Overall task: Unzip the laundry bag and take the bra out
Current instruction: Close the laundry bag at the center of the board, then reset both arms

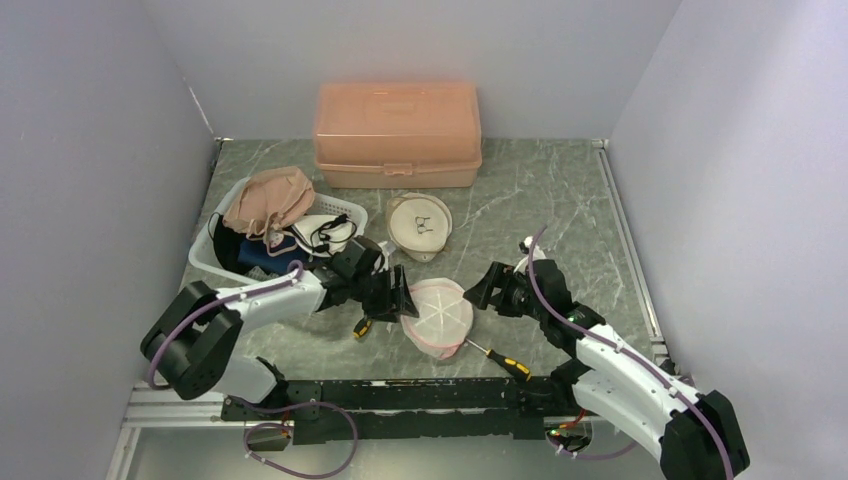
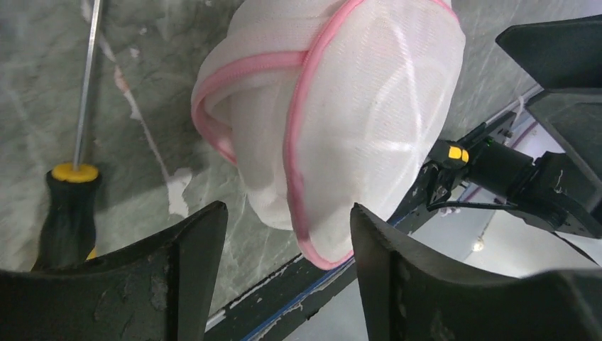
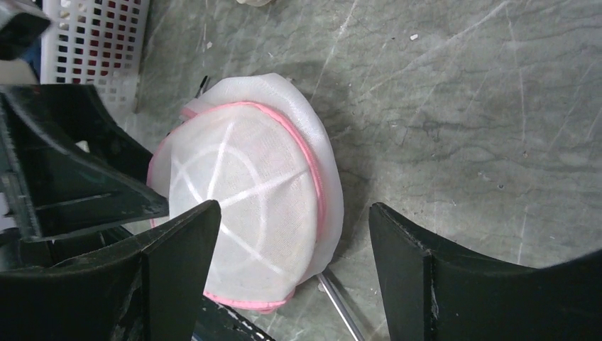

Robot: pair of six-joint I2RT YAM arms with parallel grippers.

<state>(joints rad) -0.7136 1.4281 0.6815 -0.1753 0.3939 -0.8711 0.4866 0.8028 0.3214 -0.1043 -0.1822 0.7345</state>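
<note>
White mesh laundry bag, contents obscured

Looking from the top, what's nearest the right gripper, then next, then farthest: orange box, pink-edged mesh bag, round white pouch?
1. Pink-edged mesh bag, just to its left.
2. Round white pouch, farther back, mid-table.
3. Orange box, against the back wall.
</note>
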